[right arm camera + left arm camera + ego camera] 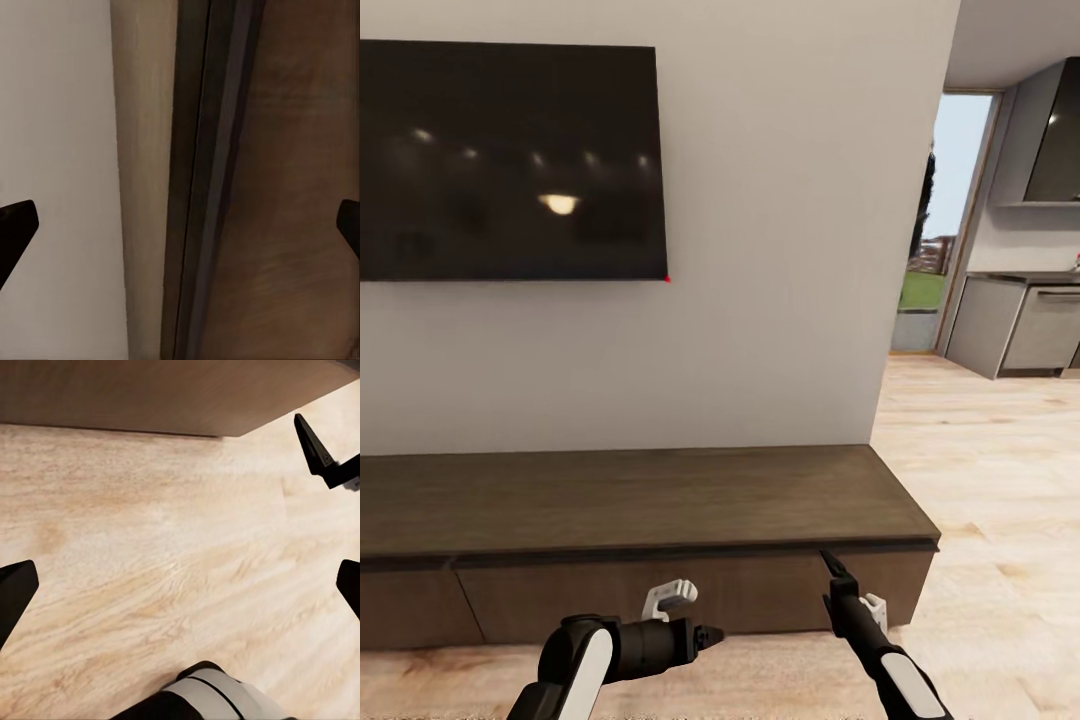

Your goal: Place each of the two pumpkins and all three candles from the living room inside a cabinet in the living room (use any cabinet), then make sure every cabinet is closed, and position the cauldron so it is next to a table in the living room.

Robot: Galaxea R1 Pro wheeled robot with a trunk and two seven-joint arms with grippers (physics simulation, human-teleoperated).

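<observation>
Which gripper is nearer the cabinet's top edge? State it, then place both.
Right. The right gripper reaches up to the gap under the cabinet top, at its right drawer front. The left gripper hangs lower, in front of the drawer fronts, near the floor.

Long low dark-brown cabinet (630, 500) vs wall, drawer fronts shut.

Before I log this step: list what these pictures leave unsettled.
- Inside of the cabinet: hidden behind its drawer fronts in the head view.
- Cabinet's left end: cut off by the head view's edge.
- Right gripper against the cabinet's top edge: touching or apart, cannot tell; the right wrist view is close up.
</observation>
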